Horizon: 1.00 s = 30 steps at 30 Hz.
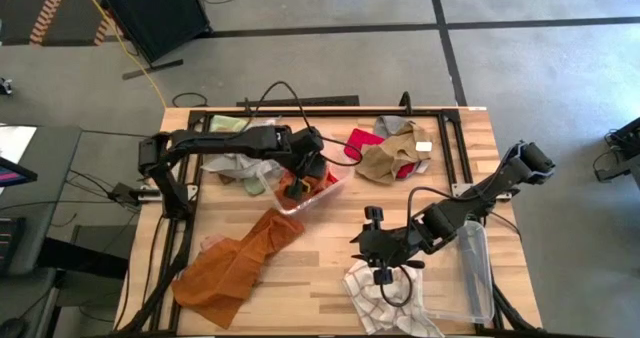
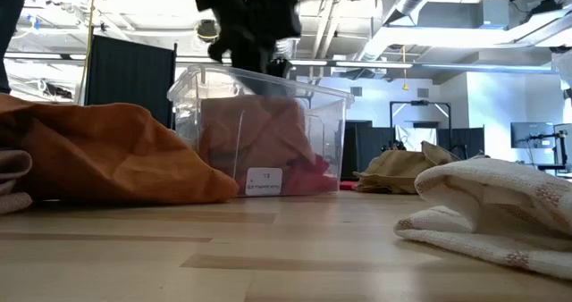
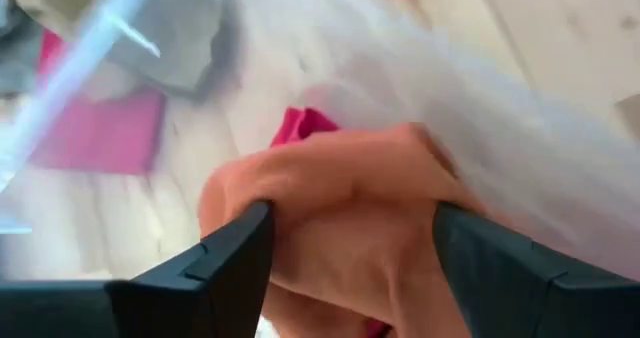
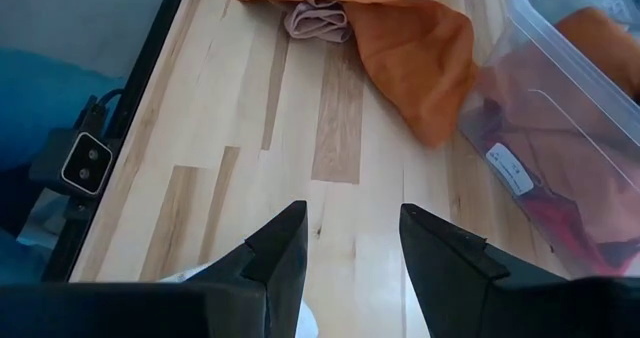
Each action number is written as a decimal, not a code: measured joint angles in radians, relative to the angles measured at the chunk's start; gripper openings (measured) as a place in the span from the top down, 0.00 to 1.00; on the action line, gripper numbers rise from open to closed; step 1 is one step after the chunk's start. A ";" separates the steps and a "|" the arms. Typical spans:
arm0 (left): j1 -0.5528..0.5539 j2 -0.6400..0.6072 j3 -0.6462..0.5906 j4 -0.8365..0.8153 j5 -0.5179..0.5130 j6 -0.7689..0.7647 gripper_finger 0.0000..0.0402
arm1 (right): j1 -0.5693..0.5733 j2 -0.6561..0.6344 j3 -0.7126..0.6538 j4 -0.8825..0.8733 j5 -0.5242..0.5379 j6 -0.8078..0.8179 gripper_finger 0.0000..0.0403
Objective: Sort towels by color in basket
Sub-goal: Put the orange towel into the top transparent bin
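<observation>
A clear plastic bin (image 1: 335,191) (image 2: 268,92) stands mid-table with an orange cloth (image 3: 340,198) (image 2: 259,132) and a red cloth (image 3: 298,126) inside. My left gripper (image 1: 298,181) (image 3: 350,248) hangs open just above the bin, its fingers either side of the orange cloth below. My right gripper (image 1: 383,274) (image 4: 350,238) is open near the table's near edge, over the far edge of the white checked towel (image 1: 385,300) (image 2: 500,208). The large rust-orange towel (image 1: 238,263) (image 4: 410,38) lies rumpled on the table.
A tan-brown towel (image 1: 388,160) lies on red and grey cloths (image 1: 395,128) at the far side. Pale green (image 1: 228,124) and light grey cloths (image 1: 235,163) lie far left. A second clear bin (image 1: 476,268) stands at the right edge. Bare wood shows mid-table.
</observation>
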 joint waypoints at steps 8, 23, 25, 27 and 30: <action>-0.024 -0.114 0.095 -0.201 0.000 -0.055 0.36 | 0.000 0.000 0.000 -0.003 0.000 -0.017 0.54; -0.259 -0.372 0.098 -0.510 -0.101 -0.332 0.36 | 0.000 0.000 0.000 0.058 -0.013 -0.093 0.54; -0.313 -0.383 0.098 -0.550 -0.123 -0.390 0.36 | 0.000 0.000 0.000 0.088 -0.014 -0.116 0.54; -0.369 -0.386 0.098 -0.582 -0.144 -0.451 0.36 | 0.000 0.000 0.000 0.111 -0.014 -0.134 0.54; -0.457 -0.385 0.085 -0.610 -0.163 -0.545 0.36 | 0.000 0.000 0.000 0.131 -0.014 -0.154 0.54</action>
